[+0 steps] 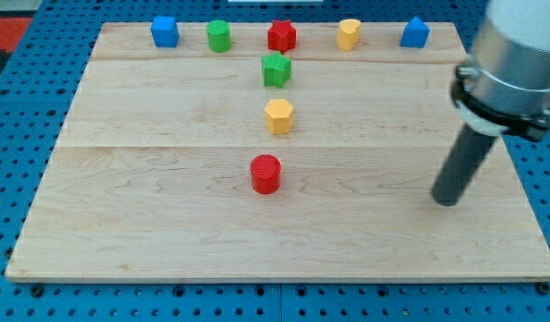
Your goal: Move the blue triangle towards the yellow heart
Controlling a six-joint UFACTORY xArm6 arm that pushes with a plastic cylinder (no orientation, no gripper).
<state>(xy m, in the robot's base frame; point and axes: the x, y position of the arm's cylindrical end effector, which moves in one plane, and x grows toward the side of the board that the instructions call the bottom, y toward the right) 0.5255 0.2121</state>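
Observation:
The blue triangle (415,32) sits at the view's top right, near the board's top edge. The yellow heart (349,34) sits just to its left in the same row, a short gap apart. My tip (446,200) rests on the board at the view's right, well below the blue triangle and touching no block. The rod rises up and to the right into the arm's grey body.
The top row also holds a blue cube (165,31), a green cylinder (219,36) and a red star (282,36). Below the red star stand a green star (275,69), a yellow hexagon (279,115) and a red cylinder (266,173). The wooden board (122,224) lies on a blue pegboard.

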